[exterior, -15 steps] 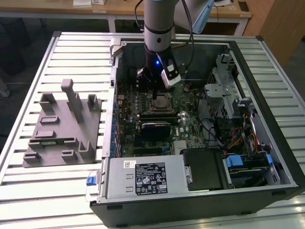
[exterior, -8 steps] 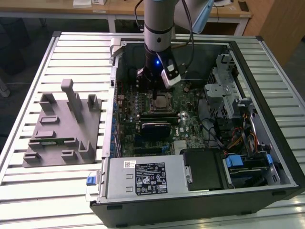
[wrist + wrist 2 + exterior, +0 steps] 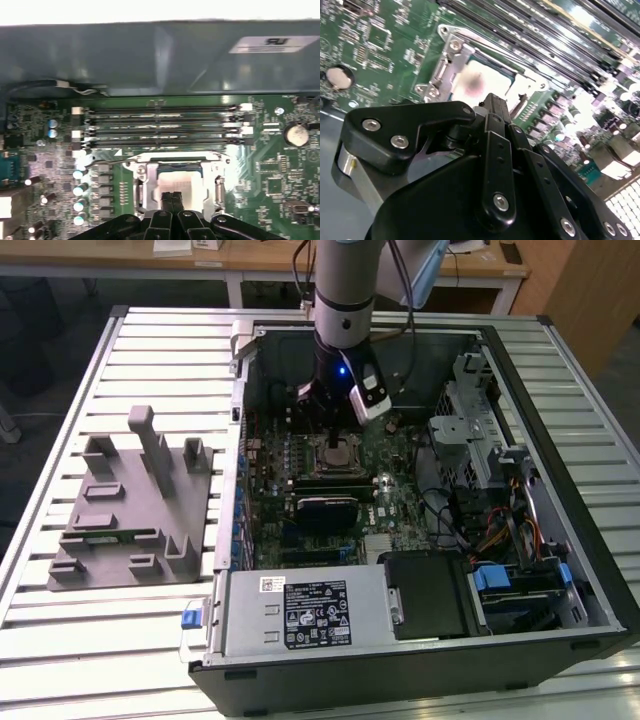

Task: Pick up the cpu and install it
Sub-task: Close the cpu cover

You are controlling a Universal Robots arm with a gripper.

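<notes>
A slatted metal surface (image 3: 60, 630) seen from above. At the exterior view's left a grey holder block (image 3: 125, 500) with upright posts sits on it, well apart from the work. To its right stands an open computer case (image 3: 400, 670) with the green board (image 3: 400, 505) exposed. The arm reaches straight down into the case near its middle. The pincer (image 3: 335, 433) hangs directly over the metal-framed socket (image 3: 318, 462), near the case's far wall. In both wrist views the cpu (image 3: 175, 181) (image 3: 477, 82), a pale silvery square, lies flat inside the socket frame (image 3: 141, 187), level with the board. The pincer tips (image 3: 172, 197) (image 3: 495, 102) are right above it, over its far edge, so the chip lies straight below the pincer rather than off to a side. The two fingers (image 3: 167, 200) are drawn together with no gap between them and hold nothing that can be seen. Whether the tips touch the chip cannot be told. Being square, the cpu has no long axis; its sides run parallel to the memory slots (image 3: 160, 125) beside the socket. At the exterior view's right is a metal drive cage (image 3: 480, 430) with cables.
</notes>
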